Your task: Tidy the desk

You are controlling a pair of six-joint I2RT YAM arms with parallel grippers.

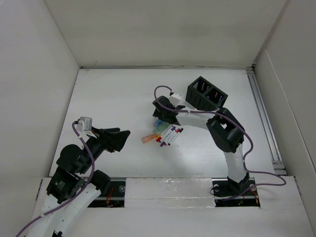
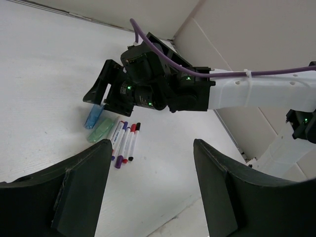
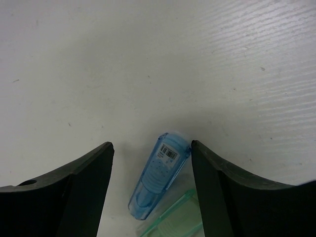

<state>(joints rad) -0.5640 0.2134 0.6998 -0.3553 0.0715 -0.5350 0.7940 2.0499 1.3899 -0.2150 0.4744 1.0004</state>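
Observation:
The white desk [image 1: 113,98] holds a translucent blue case [image 3: 160,173] with a barcode label, lying beside a green case [image 3: 173,223]. My right gripper [image 3: 152,145] is open and low, its jaws on either side of the blue case's top end, the right jaw close against it. The top view shows this gripper [image 1: 158,111] over the cases [image 1: 160,124]. Several markers [image 1: 169,134] lie side by side just right of them, and also show in the left wrist view [image 2: 126,140]. My left gripper [image 2: 152,144] is open and empty, above the desk to the left of the pile [image 1: 123,137].
A black two-compartment organizer box [image 1: 207,94] stands at the back right. A small orange item [image 1: 148,138] lies left of the markers. White panel walls enclose the desk, and a metal rail [image 1: 264,118] runs along its right side.

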